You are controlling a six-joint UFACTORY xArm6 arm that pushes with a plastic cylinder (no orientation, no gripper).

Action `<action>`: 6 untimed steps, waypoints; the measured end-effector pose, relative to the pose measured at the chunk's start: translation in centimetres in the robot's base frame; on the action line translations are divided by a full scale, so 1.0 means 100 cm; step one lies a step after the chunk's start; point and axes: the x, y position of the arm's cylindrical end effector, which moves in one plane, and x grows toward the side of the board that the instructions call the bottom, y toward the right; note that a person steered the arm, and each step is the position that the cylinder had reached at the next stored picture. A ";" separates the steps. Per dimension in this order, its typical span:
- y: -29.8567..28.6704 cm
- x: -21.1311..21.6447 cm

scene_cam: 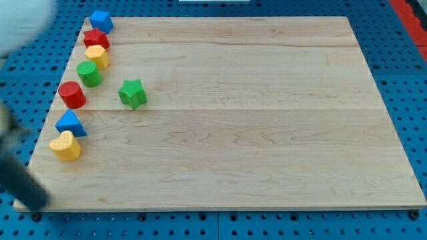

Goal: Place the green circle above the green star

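Wooden board, green circle upper-left of green star, apart

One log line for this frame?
tip: over board, bottom-left | green circle: left edge column, upper-left of green star, apart | task: not done

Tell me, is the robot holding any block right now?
No, nothing is held. My tip is over the board's lower left corner, touching no block, far from the green circle.
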 end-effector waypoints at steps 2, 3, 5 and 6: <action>-0.019 -0.092; -0.019 -0.167; 0.008 -0.235; 0.071 -0.241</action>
